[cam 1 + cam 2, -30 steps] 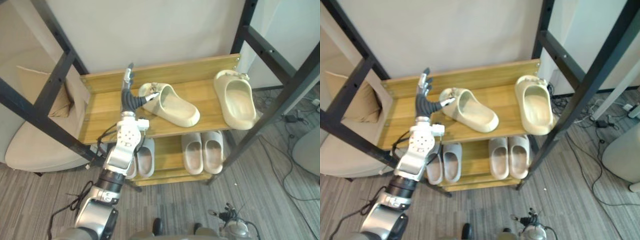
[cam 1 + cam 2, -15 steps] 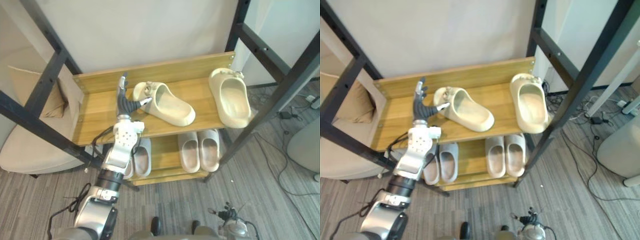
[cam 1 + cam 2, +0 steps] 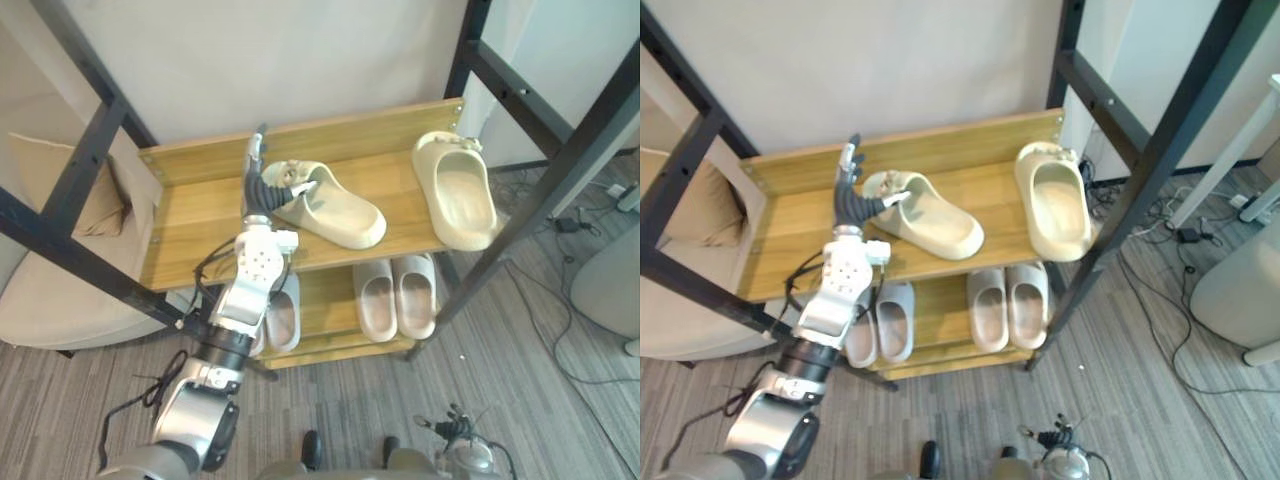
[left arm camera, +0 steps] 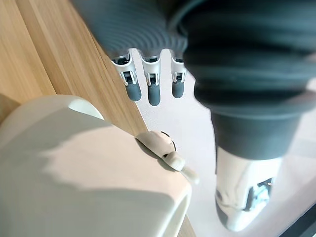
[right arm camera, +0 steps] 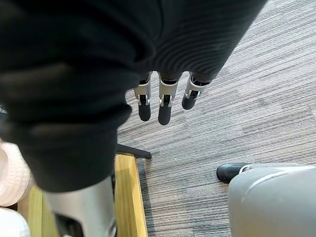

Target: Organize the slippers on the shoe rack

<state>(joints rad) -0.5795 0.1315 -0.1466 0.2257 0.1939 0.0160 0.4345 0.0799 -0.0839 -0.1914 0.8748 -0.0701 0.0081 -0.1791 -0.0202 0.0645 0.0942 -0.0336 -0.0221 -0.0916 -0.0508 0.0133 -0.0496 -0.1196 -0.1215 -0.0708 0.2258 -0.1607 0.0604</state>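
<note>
slippers, two cream foam slides, lie on the top shelf of a wooden shoe rack. the skewed slipper lies at a slant near the middle, its toe band towards the back left and its heel towards the front right. the second slipper lies well apart at the right end, pointing straight at the back rail.

the left hand reaches up from below the shelf's front edge, just beside the skewed slipper's toe end. its fingers are straight and spread from the thumb, and it holds nothing. the slipper's edge sits in the gap between thumb and fingers, but contact cannot be told. the right hand hangs over grey carpet with relaxed, straight fingers, also empty.

on the lower shelf, one pale pair stands side by side, and another pair is partly hidden behind the left arm.

the slipper looks light, thick and springy, stiff enough to keep its shape when lifted by one end. its matt foam should give good grip, though on smooth wood it will likely slide if nudged. the best hold is probably around the toe band or a pinch on the thick side wall, avoiding the small charms on the band.
</note>
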